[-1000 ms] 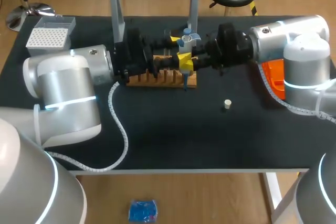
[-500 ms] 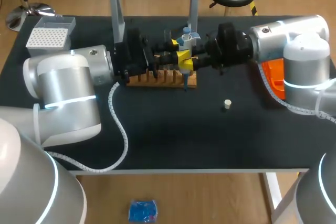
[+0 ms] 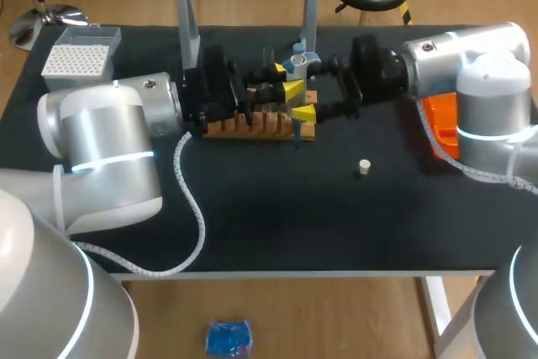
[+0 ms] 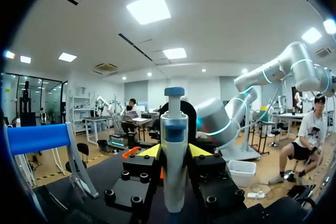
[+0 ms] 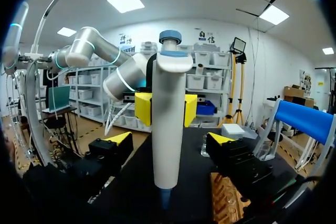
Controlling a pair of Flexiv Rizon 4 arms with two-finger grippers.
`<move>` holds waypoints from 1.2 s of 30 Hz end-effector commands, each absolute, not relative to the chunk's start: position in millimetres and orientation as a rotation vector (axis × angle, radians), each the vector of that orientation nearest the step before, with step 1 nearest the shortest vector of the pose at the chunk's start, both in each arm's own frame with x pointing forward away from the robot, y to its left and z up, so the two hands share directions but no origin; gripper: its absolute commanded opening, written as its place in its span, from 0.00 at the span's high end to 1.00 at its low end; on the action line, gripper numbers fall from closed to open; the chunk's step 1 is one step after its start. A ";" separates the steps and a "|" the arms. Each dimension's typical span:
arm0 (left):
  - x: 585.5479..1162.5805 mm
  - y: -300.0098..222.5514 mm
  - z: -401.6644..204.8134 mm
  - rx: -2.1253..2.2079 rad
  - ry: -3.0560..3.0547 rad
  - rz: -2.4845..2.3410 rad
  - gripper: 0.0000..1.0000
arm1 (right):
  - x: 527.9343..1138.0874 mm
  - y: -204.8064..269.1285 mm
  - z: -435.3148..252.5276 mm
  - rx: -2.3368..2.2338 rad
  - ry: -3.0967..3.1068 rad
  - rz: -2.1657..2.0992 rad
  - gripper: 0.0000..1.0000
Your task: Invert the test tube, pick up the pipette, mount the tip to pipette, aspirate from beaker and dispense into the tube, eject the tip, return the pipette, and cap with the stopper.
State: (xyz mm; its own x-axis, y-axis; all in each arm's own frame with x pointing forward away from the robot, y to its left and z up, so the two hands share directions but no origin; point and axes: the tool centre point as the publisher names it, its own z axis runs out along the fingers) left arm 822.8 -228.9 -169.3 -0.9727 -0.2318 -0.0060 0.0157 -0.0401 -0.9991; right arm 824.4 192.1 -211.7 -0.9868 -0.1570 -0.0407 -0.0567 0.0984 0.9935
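Grips a white plastic pipette (image 3: 296, 67) with a blue plunger cap in the left gripper (image 4: 174, 153), upright, yellow tips pressed against the barrel from two sides. Holds it over the slotted wooden rack (image 3: 252, 126), at 12 o'clock from the middle of the black table top (image 3: 269, 216), blue lower end pointing down near the rack's 3 o'clock end. Has the right gripper (image 5: 169, 142) spread wide, one yellow fingertip on either side of the barrel and clear of it, with nothing in its grasp. Brings the two grippers face to face at the pipette, left from 9 o'clock, right from 3 o'clock. Has a small cream stopper (image 3: 364, 166) on the table at 4 o'clock of the rack, apart from it. Shows a white many-holed tip box (image 3: 76, 60) at the table's 10 o'clock corner, and an orange plastic piece (image 3: 437, 119) beside the right arm at 3 o'clock.
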 end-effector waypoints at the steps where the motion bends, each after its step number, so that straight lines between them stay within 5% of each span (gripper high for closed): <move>1: 822.2 -229.6 -168.9 -0.236 2.048 -2.134 1.00 | 826.5 167.2 -202.2 0.233 -2.298 -2.038 0.00; 20: 822.2 -229.6 -168.9 -0.236 2.048 -2.134 1.00 | 895.5 26.3 -198.0 -0.007 -2.679 -1.896 0.00; 36: 822.2 -229.6 -168.9 -0.236 2.048 -2.134 1.00 | 1019.5 76.5 -140.7 -0.236 -2.891 -1.787 0.00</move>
State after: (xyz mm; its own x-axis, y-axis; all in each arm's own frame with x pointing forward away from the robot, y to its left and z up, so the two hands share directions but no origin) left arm 822.9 -228.6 -168.7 -0.9730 -0.2309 -0.0054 0.0148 -0.0388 -0.9991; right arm 992.9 53.3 -143.3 -0.9527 0.2601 -0.1572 -0.0410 0.4024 0.9145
